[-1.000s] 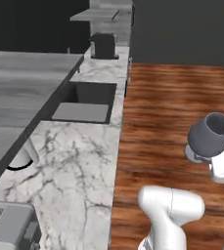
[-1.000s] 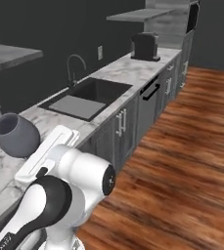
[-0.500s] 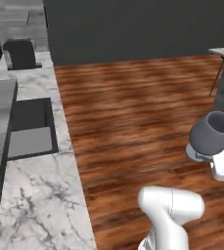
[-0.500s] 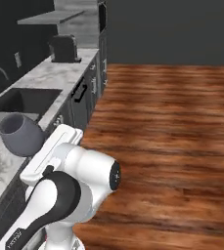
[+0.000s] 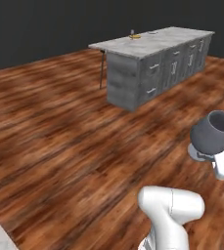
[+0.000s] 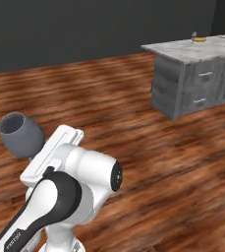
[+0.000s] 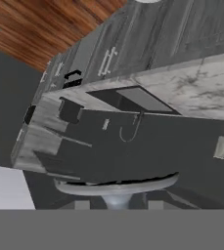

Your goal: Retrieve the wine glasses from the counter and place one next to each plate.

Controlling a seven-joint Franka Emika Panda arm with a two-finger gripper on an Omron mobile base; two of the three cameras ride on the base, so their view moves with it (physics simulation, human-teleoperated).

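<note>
**Base turned from counter toward the island**

Since the earlier frames the view has swung: sink counter gone, wood floor (image 5: 59, 127) and long marble island (image 5: 152, 46) at one o'clock now ahead. White arm (image 6: 70, 182) carries a wine glass (image 5: 213, 132) at three o'clock, upright. Gripper (image 7: 116, 202) is clenched around its stem, above the foot. Yellow plate (image 5: 134, 35) lies about midway along the island's back-left edge.

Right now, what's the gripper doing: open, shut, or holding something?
Gripper: shut on a wine glass, carried upright above the wood floor.
</note>
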